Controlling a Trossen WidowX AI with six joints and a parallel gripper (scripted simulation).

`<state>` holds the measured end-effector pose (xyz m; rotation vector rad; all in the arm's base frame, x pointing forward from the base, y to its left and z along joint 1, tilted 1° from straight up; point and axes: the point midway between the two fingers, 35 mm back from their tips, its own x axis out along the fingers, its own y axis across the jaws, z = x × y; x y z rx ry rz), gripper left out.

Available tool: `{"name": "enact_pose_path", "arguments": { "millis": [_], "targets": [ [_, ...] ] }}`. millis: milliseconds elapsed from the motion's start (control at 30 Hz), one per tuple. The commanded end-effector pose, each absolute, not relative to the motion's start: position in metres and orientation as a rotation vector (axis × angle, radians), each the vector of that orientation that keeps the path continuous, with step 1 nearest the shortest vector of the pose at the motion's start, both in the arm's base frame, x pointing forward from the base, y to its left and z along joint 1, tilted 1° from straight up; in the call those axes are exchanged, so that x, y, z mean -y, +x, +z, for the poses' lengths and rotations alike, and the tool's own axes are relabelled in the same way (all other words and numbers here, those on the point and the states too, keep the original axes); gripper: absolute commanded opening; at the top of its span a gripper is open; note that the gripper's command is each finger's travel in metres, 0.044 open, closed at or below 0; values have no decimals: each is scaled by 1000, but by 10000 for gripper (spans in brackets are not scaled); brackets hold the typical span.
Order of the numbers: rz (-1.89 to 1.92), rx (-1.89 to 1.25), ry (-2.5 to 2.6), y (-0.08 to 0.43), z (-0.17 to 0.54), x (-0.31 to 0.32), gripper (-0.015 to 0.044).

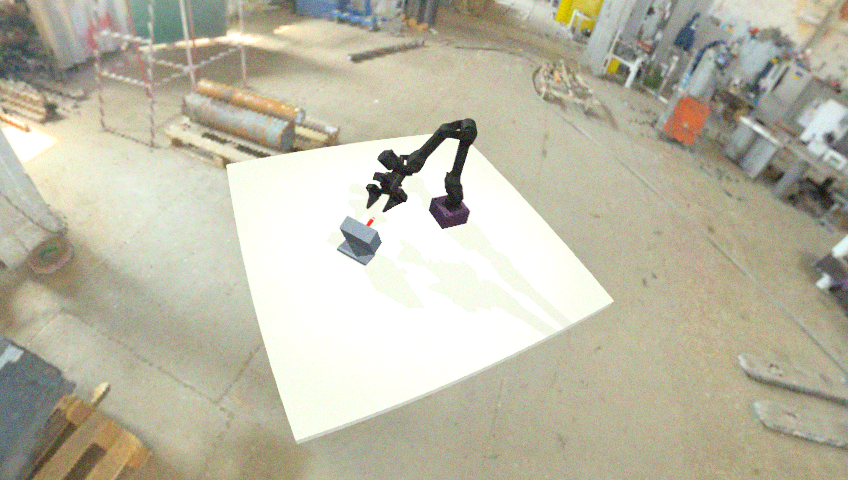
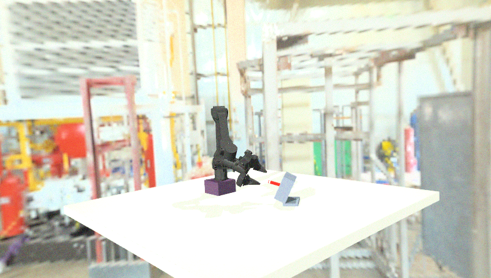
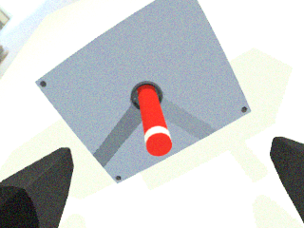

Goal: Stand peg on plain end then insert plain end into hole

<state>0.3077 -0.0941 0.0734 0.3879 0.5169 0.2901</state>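
Note:
The red peg (image 1: 370, 222) (image 2: 274, 183) (image 3: 153, 114) sits in the hole (image 3: 134, 99) of the grey-blue sloped panel (image 1: 360, 230) (image 2: 285, 187) (image 3: 190, 57). Its white-banded end sticks out of the face toward the gripper, and its plain end is hidden inside the hole. The peg's depth against the bottom of the hole cannot be seen. My gripper (image 1: 377, 208) (image 2: 263, 177) (image 3: 175, 152) is wide open and empty. Its fingers stand back from the peg's banded end, one to each side in the wrist view, touching neither peg nor panel.
The panel's foot (image 1: 355, 254) (image 2: 290, 202) rests on the white table (image 1: 333, 356) (image 2: 223, 237). The arm's purple base block (image 1: 447, 212) (image 2: 219, 186) stands behind the gripper. Shadows of the arm and panel fall across the table.

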Motion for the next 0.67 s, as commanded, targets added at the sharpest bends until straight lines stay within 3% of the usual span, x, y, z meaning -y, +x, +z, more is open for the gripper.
{"name": "enact_pose_path", "arguments": {
  "millis": [0, 633],
  "targets": [
    [293, -514, 387, 303, 76, 96, 440],
    [291, -506, 390, 285, 83, 105, 440]
  ]
}}
